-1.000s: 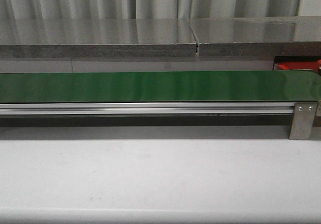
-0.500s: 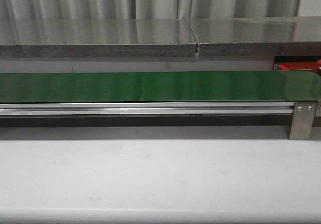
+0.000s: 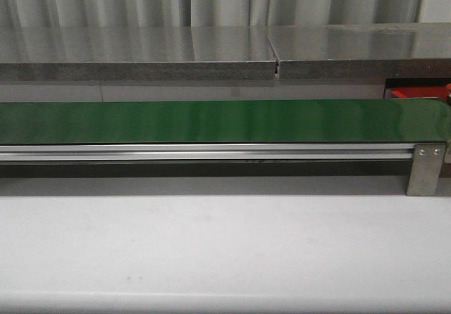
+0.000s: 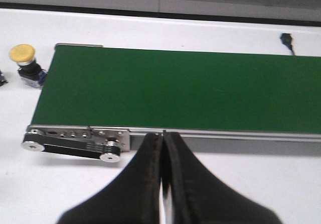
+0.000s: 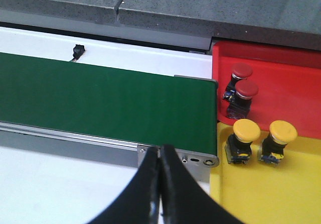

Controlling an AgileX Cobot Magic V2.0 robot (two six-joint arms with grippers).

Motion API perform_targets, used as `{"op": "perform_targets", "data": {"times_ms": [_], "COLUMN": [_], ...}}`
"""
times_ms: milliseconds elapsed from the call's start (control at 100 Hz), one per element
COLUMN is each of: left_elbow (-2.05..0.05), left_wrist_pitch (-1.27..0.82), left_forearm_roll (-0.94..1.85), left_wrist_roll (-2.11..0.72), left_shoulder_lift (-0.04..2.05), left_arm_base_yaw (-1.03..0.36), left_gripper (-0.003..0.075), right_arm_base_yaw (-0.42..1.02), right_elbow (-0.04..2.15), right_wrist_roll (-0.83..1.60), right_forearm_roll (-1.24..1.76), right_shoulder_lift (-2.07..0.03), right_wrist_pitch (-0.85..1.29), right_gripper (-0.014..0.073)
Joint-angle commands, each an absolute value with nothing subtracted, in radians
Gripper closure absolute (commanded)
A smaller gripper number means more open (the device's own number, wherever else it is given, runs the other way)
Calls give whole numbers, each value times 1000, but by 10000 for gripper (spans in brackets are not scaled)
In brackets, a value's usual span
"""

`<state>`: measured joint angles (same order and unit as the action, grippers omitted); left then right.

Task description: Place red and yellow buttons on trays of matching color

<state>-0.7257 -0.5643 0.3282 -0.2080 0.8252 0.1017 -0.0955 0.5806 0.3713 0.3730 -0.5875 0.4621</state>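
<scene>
A smooth green conveyor belt point(image 3: 211, 120) crosses the white counter point(image 3: 211, 243). At its end, glossy red tray point(image 5: 281, 91) and yellow tray point(image 5: 271, 194) each hold two matching domed buttons; another yellow button point(image 4: 23, 54) stands beyond the opposite end. Both black grippers, left point(image 4: 163, 148) and right point(image 5: 159, 158), are pressed together, empty.

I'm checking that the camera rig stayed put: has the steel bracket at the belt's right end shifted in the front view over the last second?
No. The bracket sits at the same spot against the green belt and the grey shelf seam.
</scene>
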Motion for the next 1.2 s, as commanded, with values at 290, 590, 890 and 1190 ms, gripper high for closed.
{"op": "perform_targets", "data": {"times_ms": [290, 590, 890, 1190], "left_elbow": [-902, -952, -1088, -1168], "left_wrist_pitch": [-507, -547, -744, -817], "left_forearm_roll": [370, 370, 374, 374], "left_wrist_roll": [-195, -187, -96, -83], "left_shoulder_lift": [1125, 1249, 1408, 1557], "left_arm_base_yaw": [298, 423, 620, 746], "left_gripper": [577, 204, 209, 209], "right_arm_base_yaw": [-94, -94, -94, -94], "right_elbow": [608, 608, 608, 608], "right_wrist_roll": [379, 379, 379, 379], "right_forearm_roll": [373, 373, 373, 373], "right_shoulder_lift": [-584, -584, -584, -584], "right_wrist_pitch": [403, 403, 403, 403], "right_gripper": [662, 662, 662, 662]}}
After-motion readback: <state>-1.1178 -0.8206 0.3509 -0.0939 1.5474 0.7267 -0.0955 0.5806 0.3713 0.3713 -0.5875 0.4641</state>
